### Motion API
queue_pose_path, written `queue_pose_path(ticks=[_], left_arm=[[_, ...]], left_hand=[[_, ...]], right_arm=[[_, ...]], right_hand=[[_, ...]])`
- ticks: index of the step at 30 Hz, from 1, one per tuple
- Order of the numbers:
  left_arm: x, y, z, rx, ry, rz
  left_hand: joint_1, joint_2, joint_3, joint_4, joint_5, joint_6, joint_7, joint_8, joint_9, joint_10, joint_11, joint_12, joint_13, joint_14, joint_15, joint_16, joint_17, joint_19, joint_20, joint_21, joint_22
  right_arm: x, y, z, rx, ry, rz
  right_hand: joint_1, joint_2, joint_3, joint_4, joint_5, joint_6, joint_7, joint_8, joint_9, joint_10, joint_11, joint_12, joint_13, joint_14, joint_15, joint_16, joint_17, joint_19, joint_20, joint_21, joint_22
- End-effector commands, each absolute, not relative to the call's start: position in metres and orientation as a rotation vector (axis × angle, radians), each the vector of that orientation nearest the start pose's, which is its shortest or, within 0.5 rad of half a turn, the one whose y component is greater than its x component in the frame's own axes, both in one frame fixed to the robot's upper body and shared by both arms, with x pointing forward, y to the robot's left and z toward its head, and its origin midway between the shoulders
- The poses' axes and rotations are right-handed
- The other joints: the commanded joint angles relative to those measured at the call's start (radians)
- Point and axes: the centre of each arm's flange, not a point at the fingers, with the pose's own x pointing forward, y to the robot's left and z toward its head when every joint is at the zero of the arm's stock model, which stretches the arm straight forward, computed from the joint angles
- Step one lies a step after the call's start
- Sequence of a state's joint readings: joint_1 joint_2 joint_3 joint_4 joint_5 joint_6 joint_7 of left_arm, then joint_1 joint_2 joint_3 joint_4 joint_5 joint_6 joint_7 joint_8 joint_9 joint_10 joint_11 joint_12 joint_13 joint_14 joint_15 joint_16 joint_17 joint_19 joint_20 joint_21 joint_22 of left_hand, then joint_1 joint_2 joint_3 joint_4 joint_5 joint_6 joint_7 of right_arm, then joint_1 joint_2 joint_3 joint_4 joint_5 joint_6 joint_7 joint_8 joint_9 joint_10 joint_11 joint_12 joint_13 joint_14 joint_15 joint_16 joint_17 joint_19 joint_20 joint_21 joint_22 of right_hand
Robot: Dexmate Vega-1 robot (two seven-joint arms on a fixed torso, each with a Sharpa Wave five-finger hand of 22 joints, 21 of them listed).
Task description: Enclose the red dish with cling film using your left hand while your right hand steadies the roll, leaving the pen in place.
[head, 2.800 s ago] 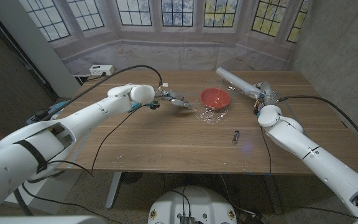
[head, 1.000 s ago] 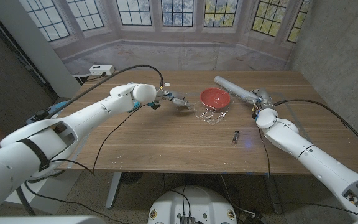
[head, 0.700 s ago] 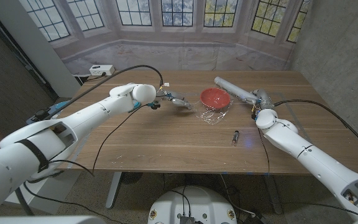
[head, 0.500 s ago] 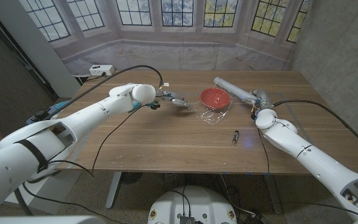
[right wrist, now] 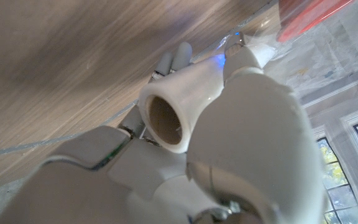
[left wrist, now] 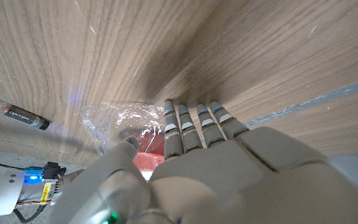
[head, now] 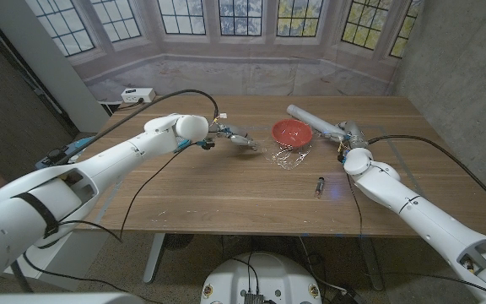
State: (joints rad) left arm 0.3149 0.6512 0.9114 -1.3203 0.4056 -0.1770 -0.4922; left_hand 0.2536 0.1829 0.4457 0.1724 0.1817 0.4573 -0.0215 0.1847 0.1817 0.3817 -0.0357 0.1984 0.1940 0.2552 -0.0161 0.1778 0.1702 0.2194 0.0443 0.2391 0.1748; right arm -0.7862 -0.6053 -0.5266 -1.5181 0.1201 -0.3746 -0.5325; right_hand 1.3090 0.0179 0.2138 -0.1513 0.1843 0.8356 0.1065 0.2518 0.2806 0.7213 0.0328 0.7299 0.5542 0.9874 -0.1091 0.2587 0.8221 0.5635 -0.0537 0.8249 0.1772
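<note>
The red dish point(head: 292, 133) stands at the middle of the table's far half; its red also shows past my left fingers point(left wrist: 148, 144). Crumpled cling film point(head: 287, 157) lies against the dish's near side and runs toward my left hand point(head: 240, 138), just left of the dish. There the thumb and straight fingers point(left wrist: 191, 124) hover open at the film's edge point(left wrist: 114, 118). My right hand point(head: 348, 135) grips the near end of the white roll point(head: 310, 121), whose open tube end point(right wrist: 169, 118) sits in that hand point(right wrist: 253, 137). The pen point(head: 319, 186) lies on the wood nearer me, apart from both hands.
A white power box point(head: 137, 95) sits at the table's far left corner. Black cables point(head: 154, 177) trail over the left half, and another cable point(head: 433, 139) crosses the right side. Bare wood point(head: 226, 203) spreads along the near edge.
My right hand has drawn a little left and nearer the dish, swinging the roll's far end lower and leftward. The left hand, dish and pen stay put.
</note>
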Motion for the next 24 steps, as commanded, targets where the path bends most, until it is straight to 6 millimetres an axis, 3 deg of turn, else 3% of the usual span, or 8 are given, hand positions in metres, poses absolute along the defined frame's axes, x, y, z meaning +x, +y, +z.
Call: queue_pose_path(ticks=[1,19,24], left_arm=[[0.658,0.165,0.034,1.63,-0.433,-0.59],[0.643,0.162,0.025,1.626,-0.445,-0.584],[0.639,0.159,0.026,1.625,-0.445,-0.582]], left_hand=[[-0.008,-0.002,0.008,-0.002,0.005,0.001,0.0,0.002,0.003,-0.003,0.004,0.003,0.003,-0.006,0.005,0.002,0.004,0.006,0.001,-0.001,0.004],[-0.016,-0.004,0.015,-0.004,0.005,-0.001,0.001,0.002,0.003,-0.005,0.007,0.004,0.002,-0.008,0.007,0.002,0.004,0.008,0.001,-0.004,0.004],[-0.018,-0.004,0.016,-0.004,0.005,0.0,0.001,0.002,0.003,-0.007,0.006,0.004,0.002,-0.008,0.007,0.002,0.004,0.009,0.001,-0.004,0.004]], right_arm=[[0.657,-0.29,-0.034,-0.607,-0.343,-0.358],[0.639,-0.288,-0.038,-0.608,-0.36,-0.363],[0.636,-0.29,-0.04,-0.613,-0.351,-0.352]], right_hand=[[-0.004,0.133,0.004,0.003,0.006,0.172,-0.169,0.005,0.002,0.145,-0.141,0.004,0.002,0.04,-0.125,-0.004,0.004,-0.004,-0.036,0.004,0.001],[-0.003,0.133,0.004,0.002,0.006,0.17,-0.172,0.003,0.002,0.137,-0.143,0.003,0.008,0.035,-0.124,-0.008,0.008,-0.005,-0.035,0.006,0.001],[-0.008,0.133,0.002,0.005,0.005,0.13,-0.171,-0.013,0.004,0.102,-0.139,-0.013,0.007,0.008,-0.114,-0.021,0.008,-0.019,-0.027,0.002,0.0]])
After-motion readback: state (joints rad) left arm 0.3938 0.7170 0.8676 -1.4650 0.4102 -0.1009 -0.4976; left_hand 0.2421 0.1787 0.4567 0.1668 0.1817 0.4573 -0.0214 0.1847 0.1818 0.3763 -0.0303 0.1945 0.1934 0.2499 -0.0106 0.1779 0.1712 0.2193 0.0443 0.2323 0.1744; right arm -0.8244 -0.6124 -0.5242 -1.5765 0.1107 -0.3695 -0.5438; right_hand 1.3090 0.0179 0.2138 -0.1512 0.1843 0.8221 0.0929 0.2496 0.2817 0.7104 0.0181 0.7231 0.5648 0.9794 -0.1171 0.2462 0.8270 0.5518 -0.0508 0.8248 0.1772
